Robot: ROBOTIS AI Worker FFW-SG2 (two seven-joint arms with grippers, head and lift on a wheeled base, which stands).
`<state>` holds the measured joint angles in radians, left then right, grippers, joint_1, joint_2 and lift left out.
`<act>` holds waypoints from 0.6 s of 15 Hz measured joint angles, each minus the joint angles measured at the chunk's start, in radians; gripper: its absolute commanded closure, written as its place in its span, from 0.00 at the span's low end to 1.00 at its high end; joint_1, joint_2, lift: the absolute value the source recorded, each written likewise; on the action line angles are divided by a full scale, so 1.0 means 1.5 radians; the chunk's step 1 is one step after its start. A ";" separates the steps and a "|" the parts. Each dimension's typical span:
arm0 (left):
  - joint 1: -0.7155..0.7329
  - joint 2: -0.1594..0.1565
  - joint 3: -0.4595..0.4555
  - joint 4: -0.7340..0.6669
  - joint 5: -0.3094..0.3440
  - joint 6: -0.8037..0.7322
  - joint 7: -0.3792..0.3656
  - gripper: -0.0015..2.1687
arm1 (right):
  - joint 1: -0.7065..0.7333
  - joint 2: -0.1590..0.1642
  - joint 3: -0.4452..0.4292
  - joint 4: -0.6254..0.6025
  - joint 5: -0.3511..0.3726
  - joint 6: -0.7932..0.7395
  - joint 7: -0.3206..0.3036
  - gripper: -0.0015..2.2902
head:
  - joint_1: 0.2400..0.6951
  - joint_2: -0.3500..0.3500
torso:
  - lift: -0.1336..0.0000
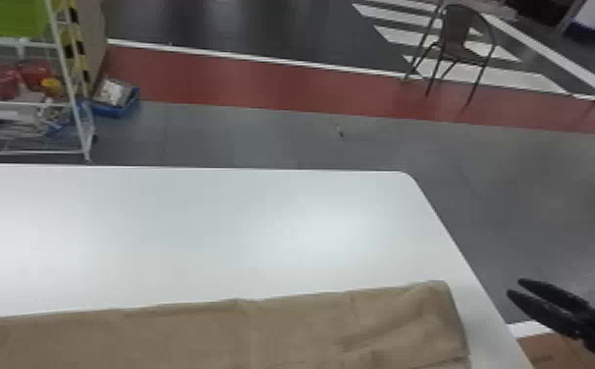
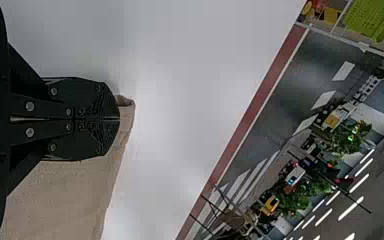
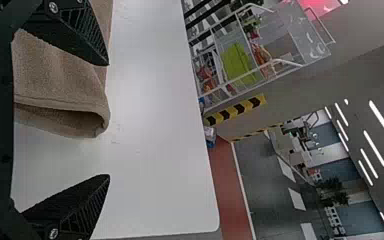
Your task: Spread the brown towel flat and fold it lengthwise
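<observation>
Right wrist view has my right end effector [image 3: 109,120] spread wide, the brown towel's folded end [image 3: 62,80] beside it on the bench [image 3: 155,150]. My left end effector [image 2: 119,119] sits closed at a corner (whether cloth is pinched, I can't tell). I'd approach low, take both layers gently, and draw the edge straight without dragging the fold.

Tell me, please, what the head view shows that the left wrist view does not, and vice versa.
Head view: the right gripper, beyond the right side of the white table, and a blue tray on the floor.
Left wrist view: the left gripper, shut, at the brown towel, and green plants.
Both: brown towel, white table, red floor strip, chair.
</observation>
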<state>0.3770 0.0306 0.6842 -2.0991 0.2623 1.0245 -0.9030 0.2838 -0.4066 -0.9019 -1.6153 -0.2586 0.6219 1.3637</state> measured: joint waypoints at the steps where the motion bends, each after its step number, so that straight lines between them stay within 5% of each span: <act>1: 0.001 -0.001 -0.001 0.003 0.003 -0.007 0.000 0.54 | 0.002 0.007 -0.003 0.000 -0.005 -0.005 0.000 0.04 | 1.00 0.09 | 0.08; 5: 0.010 -0.002 -0.001 0.008 0.034 -0.016 -0.013 0.54 | 0.011 0.022 -0.021 -0.001 -0.035 -0.009 0.000 0.09 | 1.00 0.07 | 0.08; 9: 0.014 -0.004 -0.024 0.009 0.042 -0.020 -0.020 0.54 | 0.016 0.074 -0.002 -0.040 -0.023 -0.009 0.000 0.10 | 1.00 0.09 | 0.08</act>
<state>0.3986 0.0253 0.6488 -2.0850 0.3251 0.9944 -0.9335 0.3073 -0.2957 -0.9056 -1.6755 -0.2937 0.6080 1.3637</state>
